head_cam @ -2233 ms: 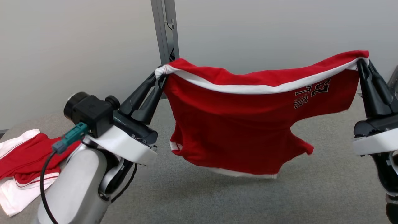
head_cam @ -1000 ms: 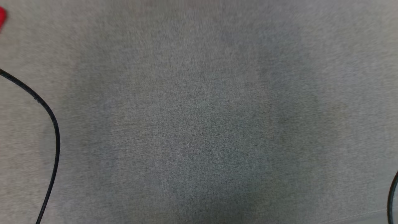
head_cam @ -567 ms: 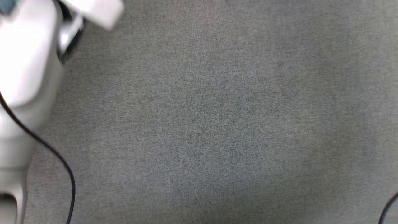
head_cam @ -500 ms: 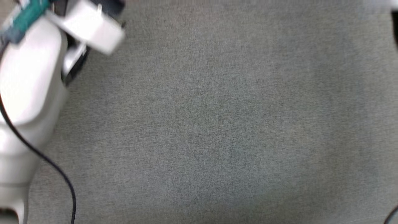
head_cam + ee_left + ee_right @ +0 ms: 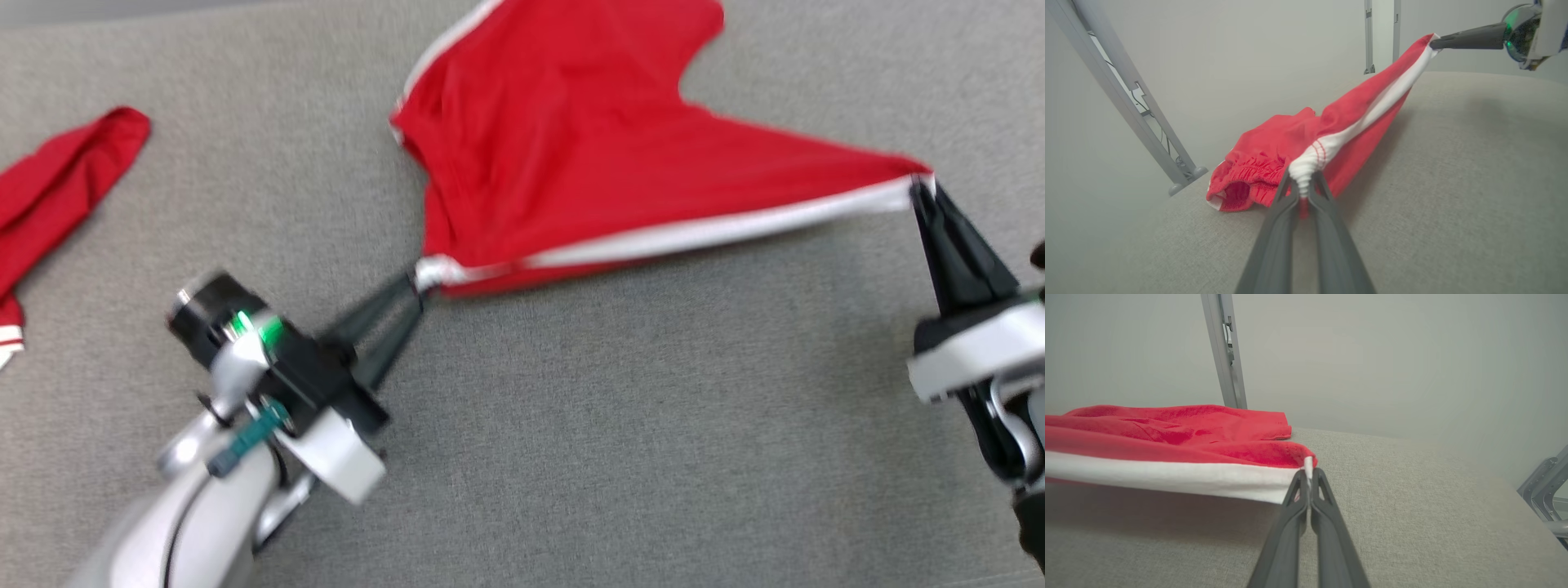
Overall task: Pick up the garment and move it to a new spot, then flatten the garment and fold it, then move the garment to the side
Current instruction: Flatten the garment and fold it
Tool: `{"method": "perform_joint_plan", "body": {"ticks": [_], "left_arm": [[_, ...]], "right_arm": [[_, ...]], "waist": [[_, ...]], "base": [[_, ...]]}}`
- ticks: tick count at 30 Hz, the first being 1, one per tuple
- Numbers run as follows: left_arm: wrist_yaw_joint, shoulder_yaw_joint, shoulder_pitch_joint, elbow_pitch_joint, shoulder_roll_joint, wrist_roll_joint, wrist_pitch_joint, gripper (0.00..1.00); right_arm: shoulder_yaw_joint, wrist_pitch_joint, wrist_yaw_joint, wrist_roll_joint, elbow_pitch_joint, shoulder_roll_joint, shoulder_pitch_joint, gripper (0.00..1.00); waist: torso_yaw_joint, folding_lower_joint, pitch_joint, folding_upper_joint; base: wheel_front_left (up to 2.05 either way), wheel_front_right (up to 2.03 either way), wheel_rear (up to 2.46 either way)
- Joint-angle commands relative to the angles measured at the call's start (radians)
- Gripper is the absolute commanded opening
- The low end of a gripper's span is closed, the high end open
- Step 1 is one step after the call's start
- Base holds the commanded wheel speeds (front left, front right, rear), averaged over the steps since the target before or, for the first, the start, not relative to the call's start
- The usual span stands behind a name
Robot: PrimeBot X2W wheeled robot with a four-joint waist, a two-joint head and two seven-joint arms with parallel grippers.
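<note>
The garment [image 5: 563, 147] is red with a white band along one edge, and that edge is stretched between my two grippers. My left gripper [image 5: 418, 287] is shut on the bunched white corner [image 5: 1302, 173] at the lower left. At the right, my right gripper [image 5: 918, 186] is shut on the other white corner [image 5: 1306, 465]. The far part of the garment [image 5: 1257, 163] rests on the grey table [image 5: 620, 457], while the held edge hangs just above it. In the left wrist view the right gripper [image 5: 1433, 41] shows at the top right.
Another red and white garment [image 5: 57, 188] lies at the table's left edge. Metal frame posts [image 5: 1224, 351] stand behind the table against a pale wall, with one slanted post [image 5: 1126, 102] at the left and more frame parts [image 5: 1543, 490] at the right.
The head camera has swung about, showing mostly bare table for a while, and now looks down on the garment. Earlier the garment hung in the air between both grippers; now its far part lies on the table.
</note>
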Motion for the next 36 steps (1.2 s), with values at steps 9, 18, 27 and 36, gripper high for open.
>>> {"method": "perform_joint_plan", "body": {"ticks": [9, 18, 27, 36], "left_arm": [[0.019, -0.023, 0.239, 0.027, -0.018, -0.033, -0.001, 0.0], [0.035, -0.062, 0.376, -0.063, -0.036, -0.122, 0.127, 0.0], [0.002, -0.038, 0.29, -0.12, -0.138, -0.435, 0.273, 0.0], [0.009, 0.081, 0.144, -0.054, -0.3, -0.733, 0.332, 0.0]], "right_arm": [[-0.05, 0.002, -0.002, 0.015, -0.051, -0.053, 0.238, 0.0], [-0.145, 0.1, -0.003, 0.048, -0.215, -0.06, 0.448, 0.0], [-0.194, 0.368, -0.001, -0.002, -0.203, -0.003, 0.266, 0.0], [-0.121, 0.445, -0.001, -0.102, 0.029, 0.013, -0.122, 0.0]], "waist": [[0.004, -0.0001, -0.192, 0.0], [0.032, -0.0001, -0.24, 0.0], [0.068, -0.0001, -0.154, 0.0], [0.136, -0.0001, -0.017, 0.0]], "base": [[0.0, 0.0, 0.0], [0.0, 0.0, 0.0], [0.0, 0.0, 0.0], [0.0, 0.0, 0.0]]}}
